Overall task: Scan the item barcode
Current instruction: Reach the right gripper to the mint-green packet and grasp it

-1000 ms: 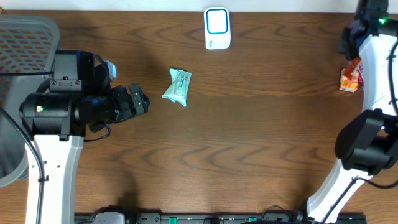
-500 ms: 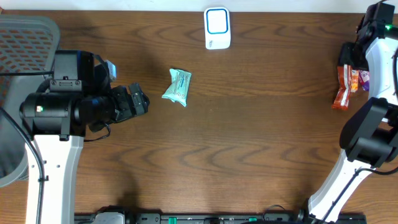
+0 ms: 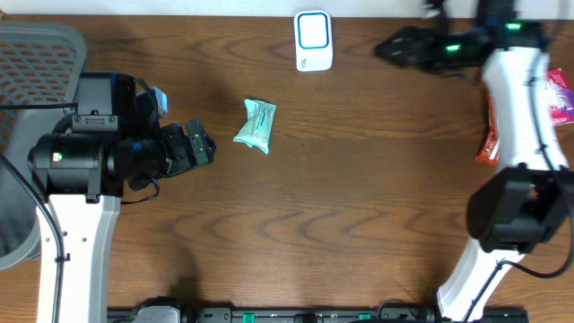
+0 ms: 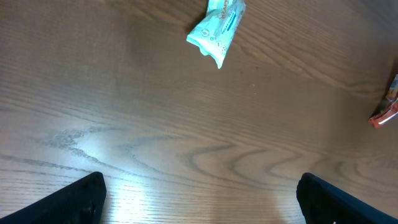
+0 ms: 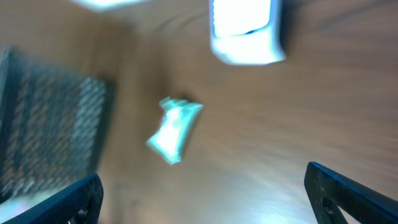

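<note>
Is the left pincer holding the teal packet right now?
No, the teal packet lies on the table ahead of the left pincer, whose jaws stand open and empty.

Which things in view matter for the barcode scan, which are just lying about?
Job: white scanner, teal packet; probably also red packet and pink packet, as scan items.
Lying about: mesh basket, apparently unused.

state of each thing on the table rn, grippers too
white box-shaped scanner with blue-rimmed window: at the far edge of the wooden table, nothing held up to it
teal crinkled plastic packet: lying flat, untouched
red-orange foil packet: lying beside the right arm, not gripped
left gripper: open, empty
right gripper: open, empty, right of the scanner
</note>
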Controlling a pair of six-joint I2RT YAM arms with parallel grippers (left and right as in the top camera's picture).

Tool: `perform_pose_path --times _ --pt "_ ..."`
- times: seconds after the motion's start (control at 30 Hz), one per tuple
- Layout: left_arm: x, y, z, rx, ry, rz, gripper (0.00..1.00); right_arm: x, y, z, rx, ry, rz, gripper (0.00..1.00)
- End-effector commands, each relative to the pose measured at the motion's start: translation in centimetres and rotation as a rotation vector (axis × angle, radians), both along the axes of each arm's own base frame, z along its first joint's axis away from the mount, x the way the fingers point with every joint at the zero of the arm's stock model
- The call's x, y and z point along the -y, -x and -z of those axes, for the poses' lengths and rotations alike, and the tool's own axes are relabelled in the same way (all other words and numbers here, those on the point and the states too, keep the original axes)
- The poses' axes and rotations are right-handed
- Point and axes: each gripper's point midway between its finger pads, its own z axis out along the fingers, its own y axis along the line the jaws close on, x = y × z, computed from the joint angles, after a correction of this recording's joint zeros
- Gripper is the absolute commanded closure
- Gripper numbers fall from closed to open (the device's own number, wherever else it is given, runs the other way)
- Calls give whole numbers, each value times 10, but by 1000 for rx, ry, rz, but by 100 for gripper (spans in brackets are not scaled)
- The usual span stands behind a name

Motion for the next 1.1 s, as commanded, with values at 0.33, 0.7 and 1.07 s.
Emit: perform_pose_path --times 0.33,0.7,1.07 --pt "-2 0 -3 9 -3 -5 2 -160 24 77 -103 327 233 1" --pt "-2 0 -3 9 -3 -5 2 -216 27 158 -135 384 253 7" --pt "-2 0 -3 9 -3 -4 2 -243 52 233 -283 368 130 19"
